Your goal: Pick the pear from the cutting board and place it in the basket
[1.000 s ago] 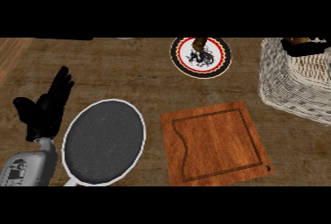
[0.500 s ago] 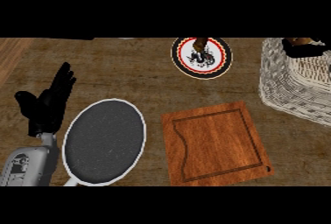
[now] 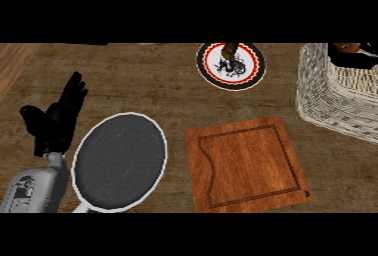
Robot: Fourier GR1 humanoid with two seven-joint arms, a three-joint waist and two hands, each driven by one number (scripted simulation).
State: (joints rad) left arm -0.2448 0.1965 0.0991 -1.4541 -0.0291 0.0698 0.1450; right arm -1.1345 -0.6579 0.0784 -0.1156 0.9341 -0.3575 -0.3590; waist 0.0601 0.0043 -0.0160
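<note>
The wooden cutting board (image 3: 247, 167) lies at the centre right with nothing on it. The white wicker basket (image 3: 332, 100) stands at the right edge. Over its far rim, at the top right corner, part of my black right hand (image 3: 358, 59) shows. A small brown piece (image 3: 344, 47), possibly the pear, sits against the hand's upper edge, and most of it is hidden. My left hand (image 3: 57, 120) rests open at the left, fingers up, beside the dark pan.
A dark grey oval pan with a white rim (image 3: 118, 161) lies left of the board. A round plate with a red and black rim (image 3: 231, 66) sits at the back centre. The counter's left edge (image 3: 15, 65) runs along the far left.
My left hand has stayed in much the same place. The right hand and the brown piece stay over the basket's far corner.
</note>
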